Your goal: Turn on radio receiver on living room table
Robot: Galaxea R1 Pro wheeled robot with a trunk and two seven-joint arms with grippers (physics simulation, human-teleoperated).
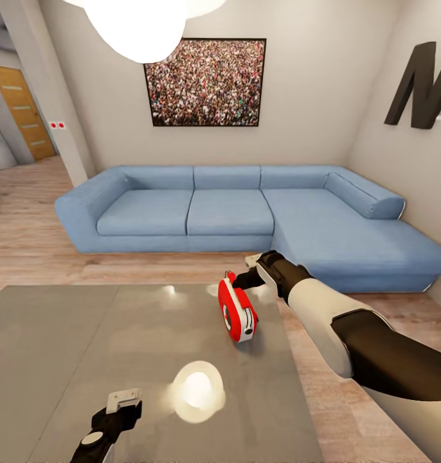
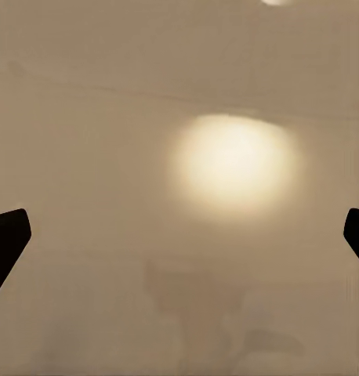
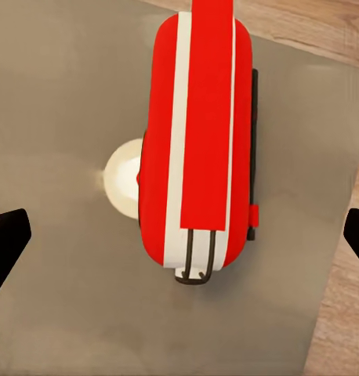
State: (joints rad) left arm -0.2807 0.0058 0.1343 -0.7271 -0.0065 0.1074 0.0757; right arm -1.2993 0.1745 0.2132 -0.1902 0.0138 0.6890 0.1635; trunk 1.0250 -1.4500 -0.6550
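Observation:
The red radio receiver (image 1: pixel 236 314) stands on edge near the far right part of the glossy grey table (image 1: pixel 85 334). Its dial faces left. My right gripper (image 1: pixel 245 272) hovers just above and behind the radio's far end. In the right wrist view the radio (image 3: pixel 197 149) lies straight below, between the spread fingertips (image 3: pixel 7 243), with no contact, so the right gripper (image 3: pixel 179 239) is open. My left gripper (image 1: pixel 124 400) hangs low over the table's near edge. It is open (image 2: pixel 179 235) over the bare tabletop (image 2: pixel 85 141).
A blue L-shaped sofa (image 1: pixel 246 212) runs behind the table and along the right wall, under a framed crowd picture (image 1: pixel 206 81). The pendant lamp (image 1: pixel 143 26) hangs above, mirrored as a bright spot (image 1: pixel 196 391) on the tabletop. Wood floor separates table and sofa. A doorway (image 1: pixel 21 109) opens far left.

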